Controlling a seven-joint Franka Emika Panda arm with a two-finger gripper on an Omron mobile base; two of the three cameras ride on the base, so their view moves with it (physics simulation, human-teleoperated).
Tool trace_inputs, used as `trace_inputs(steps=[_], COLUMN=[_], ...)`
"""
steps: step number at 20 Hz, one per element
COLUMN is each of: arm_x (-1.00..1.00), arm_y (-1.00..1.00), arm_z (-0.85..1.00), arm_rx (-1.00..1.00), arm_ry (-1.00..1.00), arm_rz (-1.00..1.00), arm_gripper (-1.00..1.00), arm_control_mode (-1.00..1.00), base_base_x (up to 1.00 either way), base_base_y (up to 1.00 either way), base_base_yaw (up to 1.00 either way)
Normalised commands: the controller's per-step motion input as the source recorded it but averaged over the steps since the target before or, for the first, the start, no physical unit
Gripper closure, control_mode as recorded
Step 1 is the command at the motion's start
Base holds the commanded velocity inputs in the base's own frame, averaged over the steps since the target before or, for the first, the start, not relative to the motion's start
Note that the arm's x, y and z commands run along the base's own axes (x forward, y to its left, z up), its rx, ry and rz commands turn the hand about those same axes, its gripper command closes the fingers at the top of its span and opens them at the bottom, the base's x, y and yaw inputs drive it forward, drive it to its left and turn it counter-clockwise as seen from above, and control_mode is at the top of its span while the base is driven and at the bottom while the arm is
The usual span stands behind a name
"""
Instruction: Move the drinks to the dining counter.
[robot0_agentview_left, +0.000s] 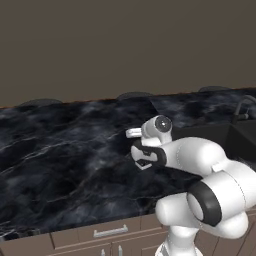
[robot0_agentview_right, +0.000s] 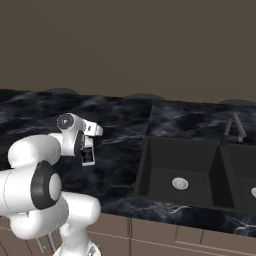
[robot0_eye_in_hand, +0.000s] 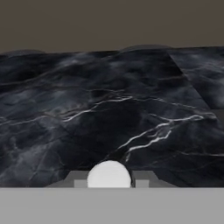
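While the arm reached out over the black marble desk (robot0_agentview_left: 65, 165), the tool (robot0_agentview_right: 88, 156) was nearly shut around the squat white bottle (robot0_eye_in_hand: 109, 174). From the hand camera, the bottle's round white top sat right between the two finger tips, so it looked held and not loose. In the right base view, the bottle's black label showed just under the hand, with the bottle hanging upright above the desk. It was not resting on the marble yet.

This desk had the dark sink (robot0_agentview_right: 180, 172) set into it and a plain brown wall (robot0_agentview_left: 125, 45) behind, so it seemed to be the right place for the drinks. The step now was likely to put the bottle down. To do it well, the arm should go down slowly and keep the bottle straight. It should pick a flat spot well away from the sink edge. The tool should let go only when the bottom touches the marble, then lift straight up so the bottle does not tip.
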Motion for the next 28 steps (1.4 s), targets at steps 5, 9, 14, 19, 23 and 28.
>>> trace_inputs(steps=[5,9,14,19,23,28], arm_x=[-0.06,-0.18,-0.16,0.00,-0.06,-0.54], arm_y=[0.00,-0.01,0.00,0.00,0.00,-0.06], arm_z=[-0.25,-0.04,0.08,0.48,0.74,0.68], arm_rx=[0.00,0.00,0.00,0.00,0.01,0.09], arm_ry=[-0.02,-0.06,-0.10,-0.08,-0.02,0.03], arm_rz=[0.00,0.00,0.00,0.00,0.00,0.00], arm_gripper=[-1.00,-1.00,-1.00,-1.00,-1.00,-1.00], arm_control_mode=[-1.00,-1.00,-1.00,-1.00,-1.00,-1.00], base_base_x=[0.00,0.00,0.00,0.00,0.00,0.00], base_base_y=[0.00,0.00,0.00,0.00,0.00,0.00], base_base_yaw=[0.00,0.00,0.00,0.00,0.00,0.00])
